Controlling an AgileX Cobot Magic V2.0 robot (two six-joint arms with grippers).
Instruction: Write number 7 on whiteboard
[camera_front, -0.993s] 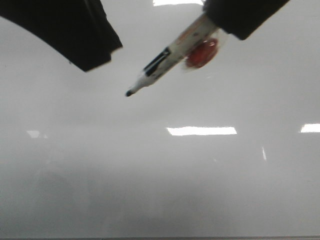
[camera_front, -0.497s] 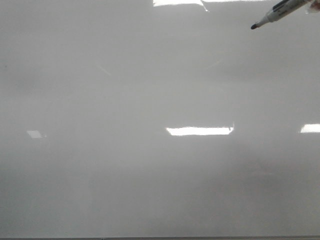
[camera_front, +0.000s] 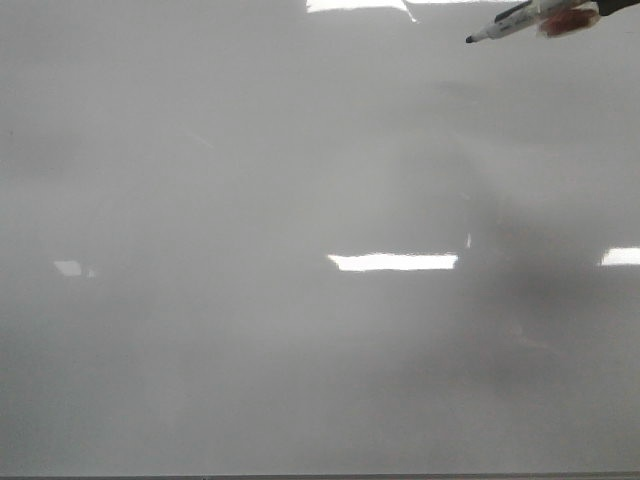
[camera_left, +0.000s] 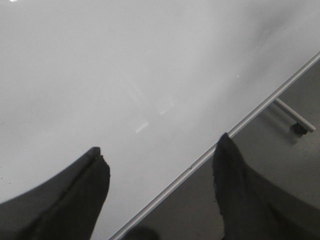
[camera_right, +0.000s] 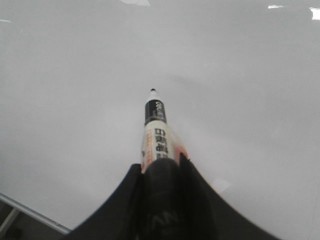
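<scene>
Over the glossy pale grey-white whiteboard (camera_front: 250, 350), which bears no visible number 7, the left gripper (camera_left: 160, 170) hangs spread and empty by the board's edge, while the right gripper (camera_right: 162, 172) pinches a white black-tipped marker (camera_front: 520, 18) at far right.

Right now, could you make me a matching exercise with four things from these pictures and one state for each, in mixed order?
Things:
1. marker
2. whiteboard
3. left gripper
4. right gripper

States:
A. jaws apart, holding nothing
B. blank, no stroke drawn
C. jaws closed around the marker
D. uncapped, black tip pointing away from the jaws

Pairs: 1-D, 2-B, 3-A, 4-C
</scene>
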